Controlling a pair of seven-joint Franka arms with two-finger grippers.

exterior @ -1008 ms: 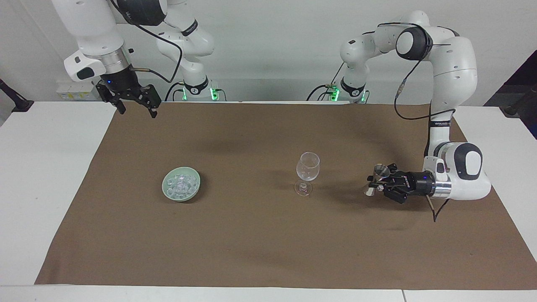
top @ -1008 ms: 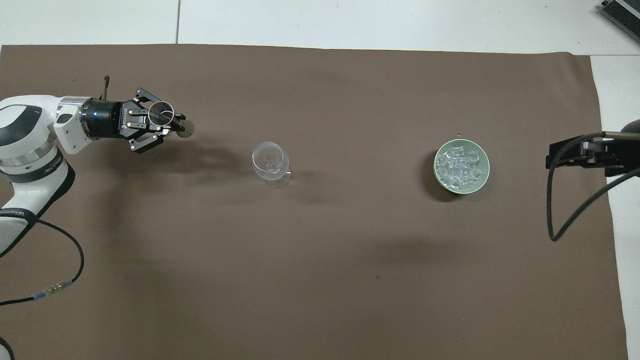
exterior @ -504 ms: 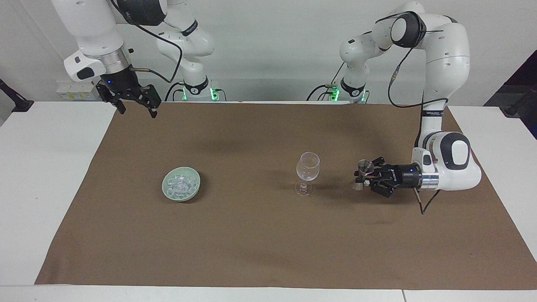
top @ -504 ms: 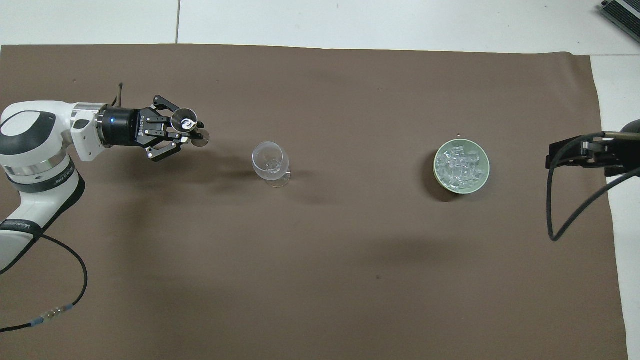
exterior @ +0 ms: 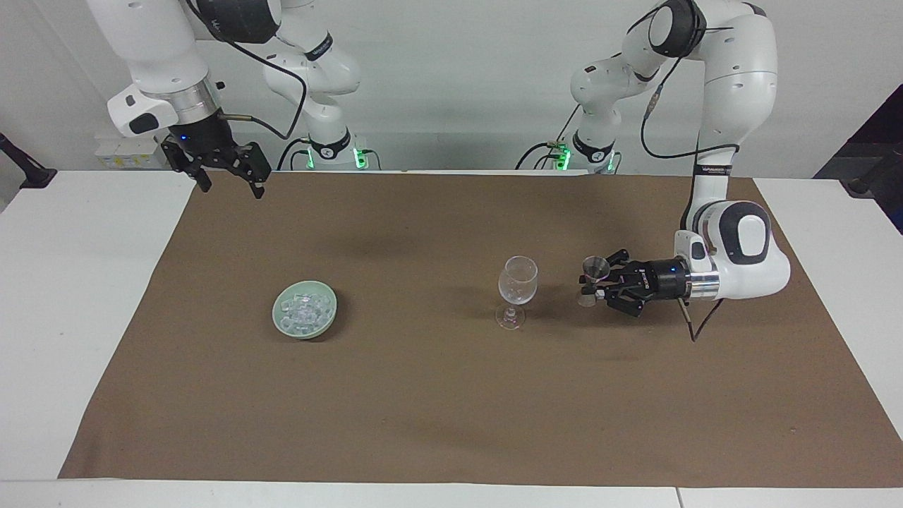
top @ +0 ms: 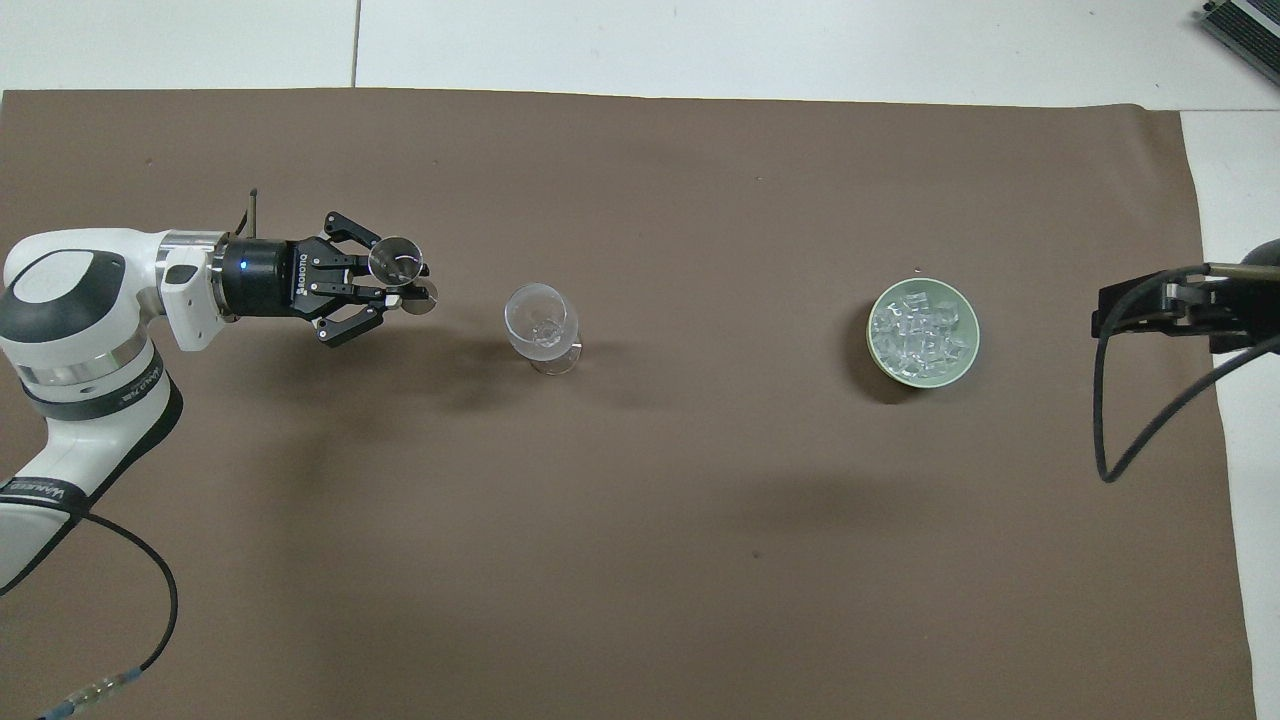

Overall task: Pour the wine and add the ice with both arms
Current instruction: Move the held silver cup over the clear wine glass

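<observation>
A clear stemmed glass (exterior: pixel 518 286) (top: pixel 541 325) stands upright mid-cloth. Beside it, toward the left arm's end, my left gripper (exterior: pixel 598 286) (top: pixel 395 285) lies level well above the cloth, shut on a small metal jigger (exterior: pixel 595 271) (top: pixel 397 262) held upright a short gap from the glass. The ice (exterior: pixel 305 310) (top: pixel 920 330) is heaped in a pale green bowl (exterior: pixel 331 300) (top: pixel 922 283) toward the right arm's end. My right gripper (exterior: pixel 227 183) (top: pixel 1110 315) hangs open and high over the cloth's edge at that end, holding nothing. No wine shows; I cannot see what the jigger holds.
A brown cloth (exterior: pixel 423 409) (top: pixel 650 560) covers most of the white table (exterior: pixel 77 282). A black cable (top: pixel 1130 440) loops down from the right arm. Another cable (exterior: pixel 695 331) trails under the left wrist.
My left gripper has carried the jigger toward the stemmed glass, closing part of the gap. The right arm, glass and bowl have not moved.
</observation>
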